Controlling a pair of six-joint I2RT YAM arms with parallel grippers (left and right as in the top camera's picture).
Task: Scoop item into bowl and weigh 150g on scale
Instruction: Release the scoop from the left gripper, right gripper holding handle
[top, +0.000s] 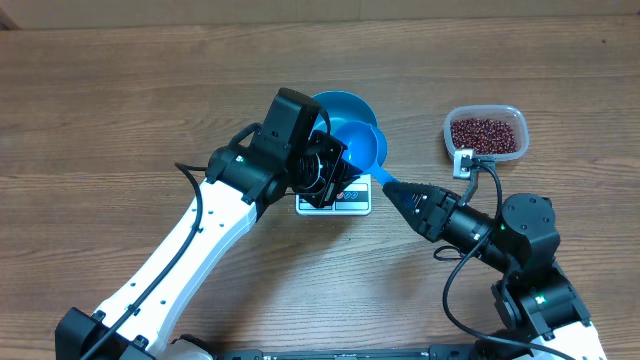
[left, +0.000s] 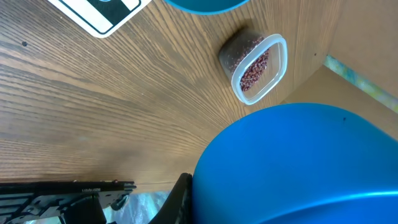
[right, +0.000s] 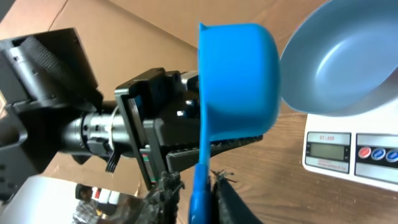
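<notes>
L gripper (top: 333, 166): clenched on rim of scoop's cup. Pinch pt itself is hidden under the wrist, but the scoop's cup sits w/ its rim at the fingers.
R gripper (top: 402, 193): grasping handle of blue scoop (top: 366, 150). Handle runs between the fingers in R wrist view.
bowl: on the scale (top: 346, 203), level, covers most of the platform. Inside reads plain blue in R wrist view.
scoop: cup overlaps bowl's right rim, mouth turned up, away from the bowl. Can't tell from R wrist view if anything is in it.
scale: only the front strip shows, w/ display (right: 326, 150) and blue buttons, near side of bowl.
beans (top: 486, 134): in clear tub (top: 447, 132), far right, apart from the bowl.
gap bowl-tub: strip of bare wood, scoop-side only. A small fitting and cable loop off the R arm sit just beside the tub's near-left corner.
R arm: comes in from near-right, elbow near side of the tub. Tight pocket there.
L arm: crosses near-left diag to the bowl, blocks that side.
table (top: 120, 110): wide bare wood left of and beyond the bowl.
edges: far edge runs along top of overhead view, and the bowl is slightly closer to it than the tub is. L wrist view shows the table edge just past the tub.
</notes>
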